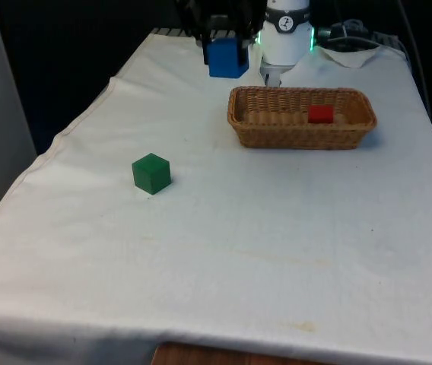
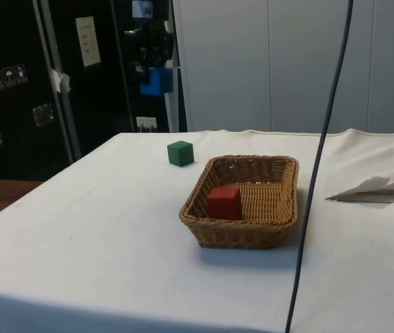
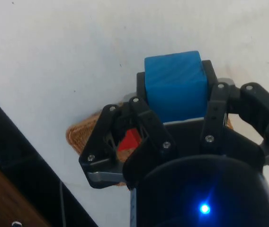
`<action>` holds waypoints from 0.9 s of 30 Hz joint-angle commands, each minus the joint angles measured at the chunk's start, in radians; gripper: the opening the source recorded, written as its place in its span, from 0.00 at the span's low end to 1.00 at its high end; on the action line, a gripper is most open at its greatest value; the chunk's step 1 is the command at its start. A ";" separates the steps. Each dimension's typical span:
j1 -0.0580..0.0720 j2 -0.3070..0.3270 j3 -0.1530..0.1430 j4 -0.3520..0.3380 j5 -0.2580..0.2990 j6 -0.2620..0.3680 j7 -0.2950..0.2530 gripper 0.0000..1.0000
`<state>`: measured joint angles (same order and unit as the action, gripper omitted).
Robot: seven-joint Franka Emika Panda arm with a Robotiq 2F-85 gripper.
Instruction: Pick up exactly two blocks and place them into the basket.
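Lying open across most of the white cloth (image 1: pixel 223 251). Sitting alone towards the front view's left, a green block (image 1: pixel 151 173), well apart from the wicker basket (image 1: pixel 301 137). Taking up one part of that basket's floor, a red block (image 1: pixel 321 114).

We see gripper (image 1: pixel 227 47) raised high above table, at front view's 12 o'clock, just left of white arm base (image 1: pixel 285 34). Fingers clamped on blue block (image 1: pixel 227 58); block fills gap between them, lower half protruding below fingertips. In side view, gripper (image 2: pixel 157 69) hangs in air at 11 o'clock, pointing down, block (image 2: pixel 157 80) at its tip. In wrist view, black fingers (image 3: pixel 215 101) flank block (image 3: pixel 176 85) on both sides, pressed against its faces.
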<state>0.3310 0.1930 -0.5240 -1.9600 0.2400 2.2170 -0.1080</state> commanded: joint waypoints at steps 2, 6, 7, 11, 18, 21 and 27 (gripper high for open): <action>0.003 -0.027 -0.001 -0.033 -0.017 0.014 -0.002 0.01; 0.003 -0.054 0.001 -0.076 -0.024 0.023 -0.012 0.01; 0.003 -0.060 0.002 -0.088 -0.025 0.027 -0.015 0.01; 0.000 -0.067 0.004 -0.111 -0.015 0.026 -0.029 0.01; 0.002 -0.114 0.002 -0.217 -0.074 0.089 -0.027 0.01; -0.001 -0.117 0.005 -0.228 -0.073 0.084 -0.035 0.01; -0.003 -0.163 0.000 -0.299 -0.159 0.121 -0.007 0.01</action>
<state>0.3280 0.0340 -0.5220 -2.2530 0.1000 2.3230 -0.1280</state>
